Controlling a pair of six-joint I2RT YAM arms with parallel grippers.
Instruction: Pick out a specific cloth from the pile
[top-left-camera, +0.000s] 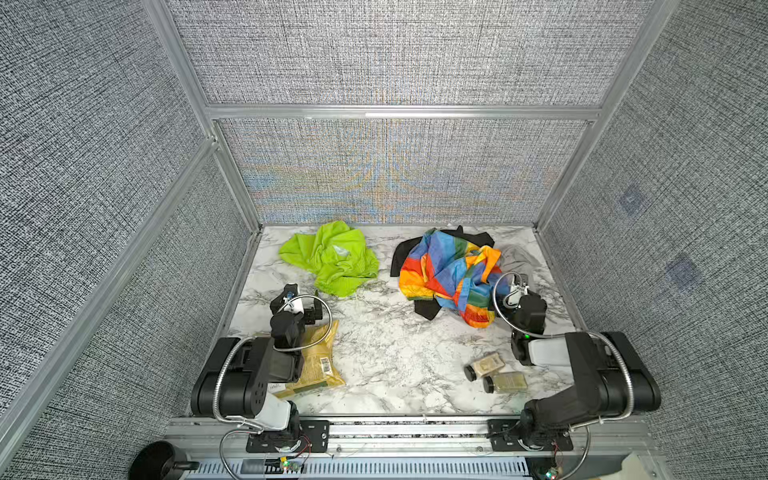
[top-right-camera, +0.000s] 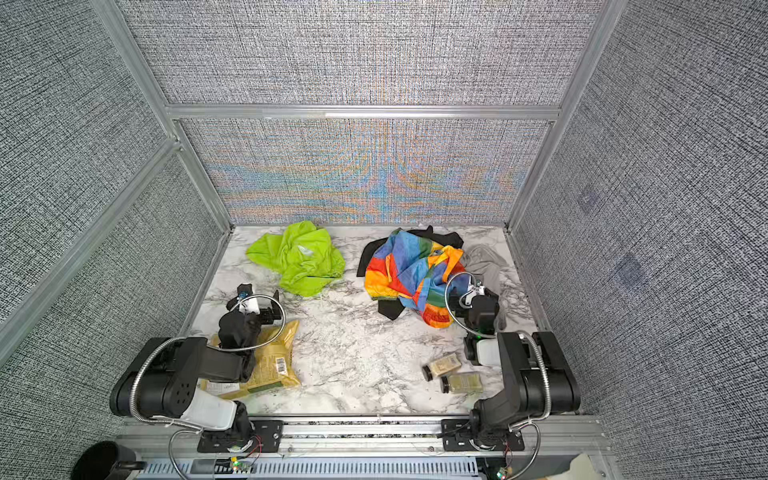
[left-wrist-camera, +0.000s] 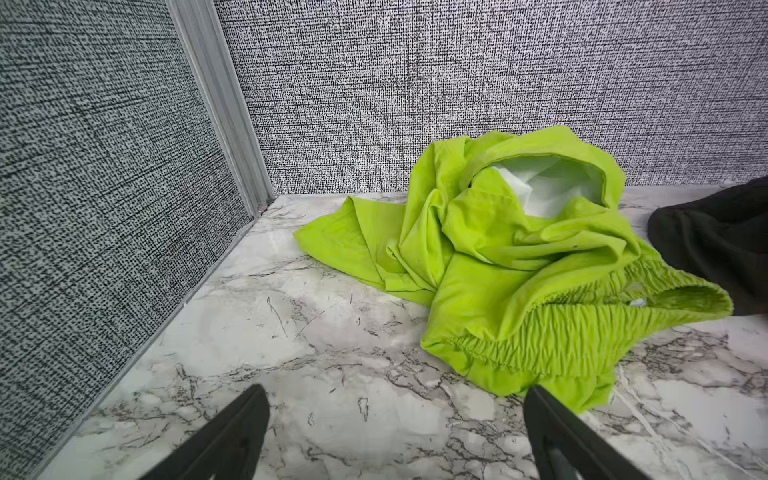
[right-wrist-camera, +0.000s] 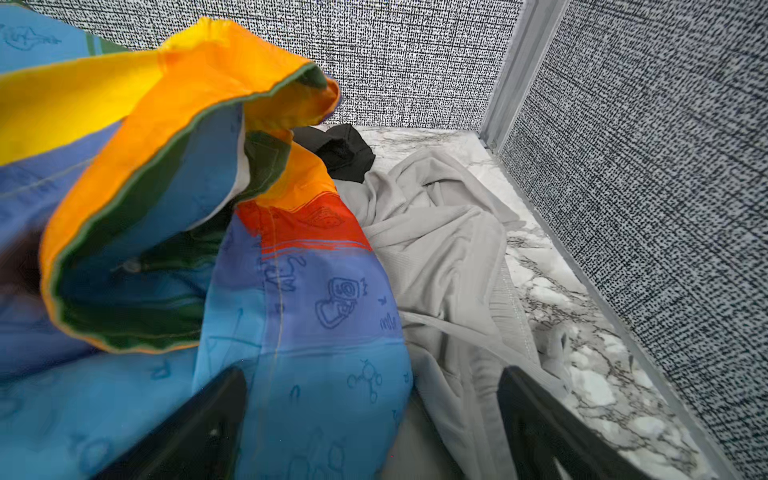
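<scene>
The cloth (top-left-camera: 332, 257) (top-right-camera: 299, 257), lime-green and crumpled, lies by itself at the back left of the marble table, apart from the pile (top-left-camera: 449, 274) (top-right-camera: 415, 274). In the left wrist view the cloth (left-wrist-camera: 519, 270) shows its ribbed waistband and pale lining. My left gripper (left-wrist-camera: 395, 395) (top-left-camera: 301, 297) stands open just short of it, one finger beside the waistband, bare marble between the fingers. My right gripper (right-wrist-camera: 374, 374) (top-left-camera: 510, 283) is open at the pile's near right edge. Folds of the rainbow garment (right-wrist-camera: 291, 311) and the grey garment (right-wrist-camera: 449, 249) lie between its fingers.
A black garment (right-wrist-camera: 340, 149) (left-wrist-camera: 715, 241) lies under the pile. A tan packet (top-left-camera: 320, 361) sits under the left arm. Two small bottles (top-left-camera: 486, 365) (top-left-camera: 505, 382) lie near the right arm's base. Fabric-covered walls (top-left-camera: 395, 174) close in the back and both sides.
</scene>
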